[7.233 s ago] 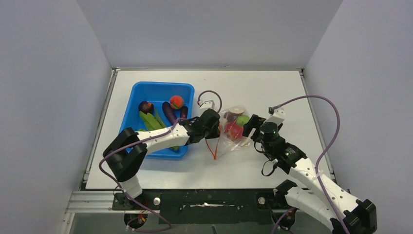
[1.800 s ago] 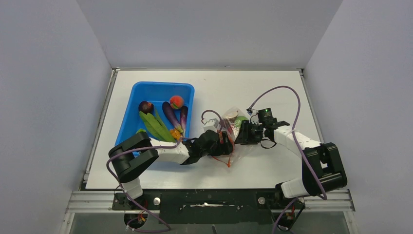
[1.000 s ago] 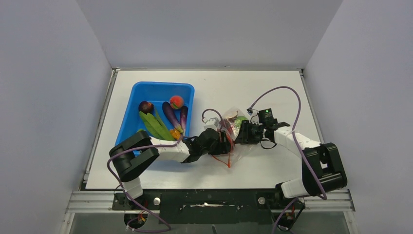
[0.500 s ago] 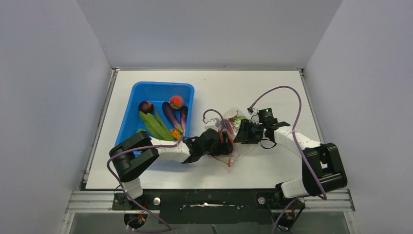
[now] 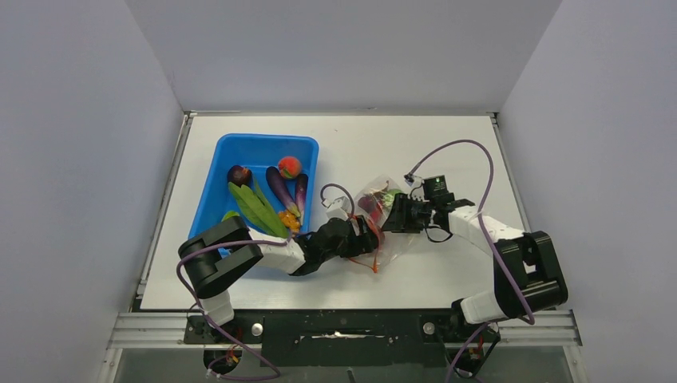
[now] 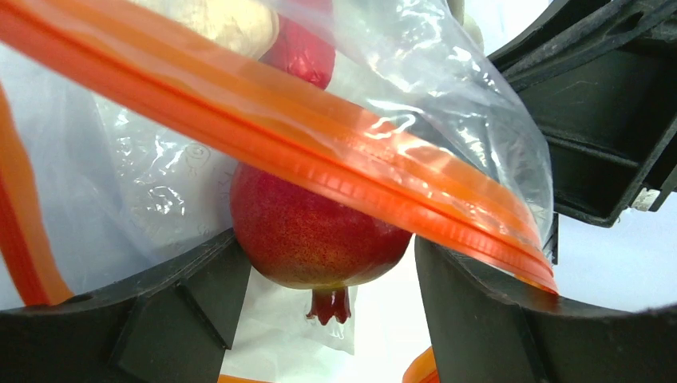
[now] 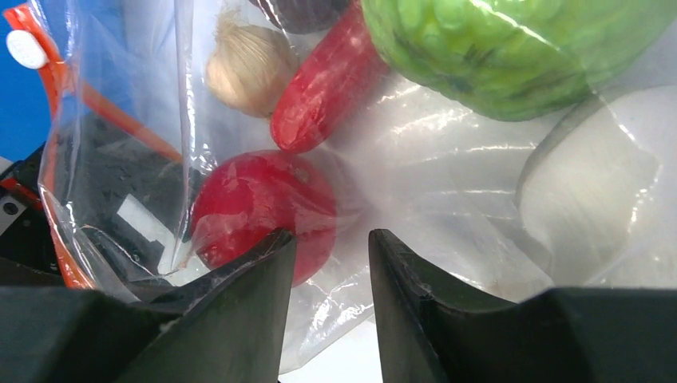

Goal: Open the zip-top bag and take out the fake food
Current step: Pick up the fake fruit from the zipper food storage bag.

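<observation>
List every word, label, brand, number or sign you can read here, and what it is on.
No text can be read in any view.
The bag: no print shows, nor on its orange strip.
The white tab on the strip: blank or too blurred to tell.
The blue bin: no marking shows.

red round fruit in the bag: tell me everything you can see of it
The red fruit is round and pomegranate-like, with glossy, speckled red skin that looks plastic and a small dark-red crown at its lower end in the left wrist view. It lies in the zip-top bag, showing through clear film from the right wrist. The orange zipper strip crosses in front of it. It sits between the fingers of the left claw; whether they press it is unclear.
</observation>
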Robot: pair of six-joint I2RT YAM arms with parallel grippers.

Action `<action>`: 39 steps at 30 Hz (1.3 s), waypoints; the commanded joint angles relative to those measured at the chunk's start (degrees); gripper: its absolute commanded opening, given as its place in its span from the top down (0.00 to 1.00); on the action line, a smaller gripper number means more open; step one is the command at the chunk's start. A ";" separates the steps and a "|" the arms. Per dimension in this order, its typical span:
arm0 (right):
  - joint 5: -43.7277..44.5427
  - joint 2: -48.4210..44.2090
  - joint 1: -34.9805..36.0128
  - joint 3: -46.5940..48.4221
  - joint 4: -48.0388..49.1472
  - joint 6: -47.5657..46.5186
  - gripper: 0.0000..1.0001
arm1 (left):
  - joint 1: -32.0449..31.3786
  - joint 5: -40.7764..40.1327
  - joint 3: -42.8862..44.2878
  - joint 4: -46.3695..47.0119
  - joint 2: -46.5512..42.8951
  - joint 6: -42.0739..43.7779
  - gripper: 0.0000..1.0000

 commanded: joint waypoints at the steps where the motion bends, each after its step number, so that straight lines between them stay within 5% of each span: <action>1: -6.89 1.42 1.44 -1.36 2.52 1.49 0.60 | -0.19 0.23 0.59 9.64 0.08 -2.65 0.28; 9: -4.98 0.02 1.38 -1.71 2.66 2.58 0.59 | -0.19 -1.04 -0.67 8.72 -1.40 -1.10 0.61; 14: -1.02 -3.45 1.40 -1.10 1.09 3.07 0.47 | -0.41 -0.74 0.79 5.99 -0.78 0.45 0.76; 22: 5.40 -14.63 1.68 0.21 -1.04 1.86 0.39 | -0.64 0.53 -0.42 10.91 0.66 0.12 0.86; 30: 2.78 -23.50 2.04 -0.85 0.49 -0.08 0.46 | -0.59 0.24 -0.29 9.21 -0.52 0.43 0.90; 39: 0.17 -20.13 8.84 0.42 -0.74 -2.57 0.55 | -0.54 -0.17 -0.85 9.30 -1.29 0.26 0.92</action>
